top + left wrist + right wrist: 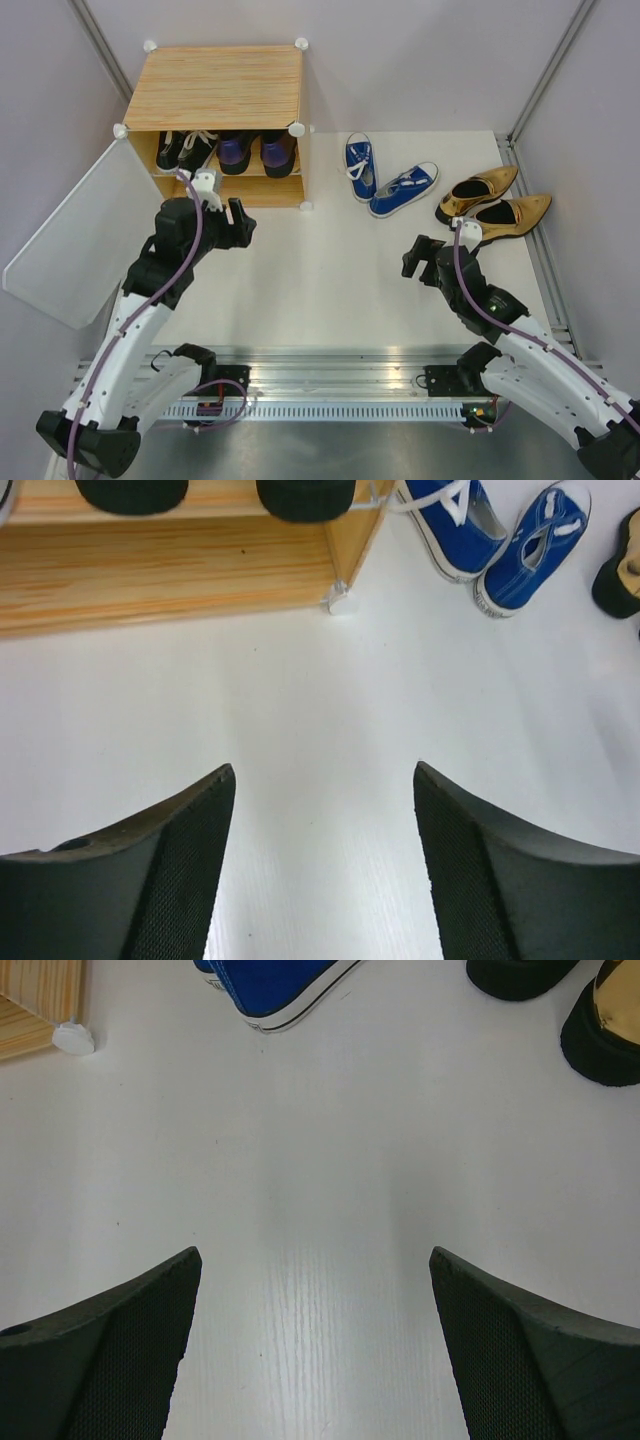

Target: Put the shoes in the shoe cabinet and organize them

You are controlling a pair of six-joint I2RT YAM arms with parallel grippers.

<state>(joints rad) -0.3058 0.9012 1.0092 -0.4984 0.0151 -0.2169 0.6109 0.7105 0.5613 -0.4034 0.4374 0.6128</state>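
Observation:
The wood-grain shoe cabinet point(220, 85) stands at the back left with its pale door panel point(75, 240) swung open to the left. On its upper shelf sit the black sneakers point(185, 150) and the purple heels point(255, 152). The two blue sneakers point(388, 178) lie on the table right of the cabinet, also in the left wrist view point(495, 530). The gold heels point(492, 203) lie further right. My left gripper point(238, 224) is open and empty in front of the cabinet. My right gripper point(418, 256) is open and empty, near the gold heels.
Grey walls close in the back and both sides. A metal rail point(320, 385) runs along the near edge by the arm bases. The cabinet's lower front edge point(170, 575) and its white corner connector point(342, 602) show in the left wrist view.

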